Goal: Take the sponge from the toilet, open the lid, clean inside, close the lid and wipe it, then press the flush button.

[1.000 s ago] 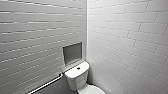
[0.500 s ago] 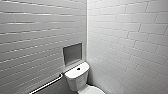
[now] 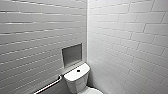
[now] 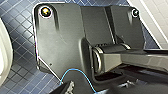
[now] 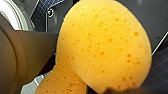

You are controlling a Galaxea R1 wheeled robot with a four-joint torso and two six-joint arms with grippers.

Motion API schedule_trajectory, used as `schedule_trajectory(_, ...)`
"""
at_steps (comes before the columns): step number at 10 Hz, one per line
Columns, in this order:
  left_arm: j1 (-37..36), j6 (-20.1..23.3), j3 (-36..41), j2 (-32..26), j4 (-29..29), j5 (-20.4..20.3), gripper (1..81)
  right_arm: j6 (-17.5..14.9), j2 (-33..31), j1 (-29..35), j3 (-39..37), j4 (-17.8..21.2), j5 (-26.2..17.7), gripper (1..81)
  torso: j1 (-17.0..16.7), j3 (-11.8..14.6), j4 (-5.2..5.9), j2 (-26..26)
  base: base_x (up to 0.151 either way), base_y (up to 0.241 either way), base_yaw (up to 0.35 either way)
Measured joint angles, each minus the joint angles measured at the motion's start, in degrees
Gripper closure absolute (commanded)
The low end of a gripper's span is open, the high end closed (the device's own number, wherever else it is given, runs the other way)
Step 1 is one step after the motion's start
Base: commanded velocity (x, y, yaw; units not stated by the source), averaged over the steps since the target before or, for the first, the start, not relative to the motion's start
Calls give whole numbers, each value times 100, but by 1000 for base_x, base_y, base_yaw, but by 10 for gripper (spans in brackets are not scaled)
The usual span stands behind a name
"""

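The white toilet (image 3: pixel 76 80) stands in the corner at the bottom of the head view. The dark round flush button (image 3: pixel 78 70) sits in the middle of its tank cover. Just a sliver of the white lid (image 3: pixel 94 91) reaches into the picture below the tank. The orange sponge (image 5: pixel 105 47) looms large in the right wrist view, bent over on itself. My right gripper is shut on it, and the sponge hides the grip itself. In the left wrist view the toilet's white rim (image 4: pixel 3 57) lies off to one side, and my left gripper is open and holds nothing.
A grey recessed niche (image 3: pixel 72 54) sits in the tiled wall just above the tank. A metal grab rail (image 3: pixel 48 86) runs along the left wall. White tiled walls close in on both sides of the toilet. Dark blue mosaic floor (image 4: pixel 20 35) lies under the left arm.
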Motion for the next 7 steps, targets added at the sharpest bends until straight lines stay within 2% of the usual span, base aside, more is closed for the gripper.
schedule_trajectory(7, -30, 0, 0, 0, 2, -10, 10, 0, 40, 1, -52, 2, 12, 811, 2, 0, 0, 0, 89, 0, 0)
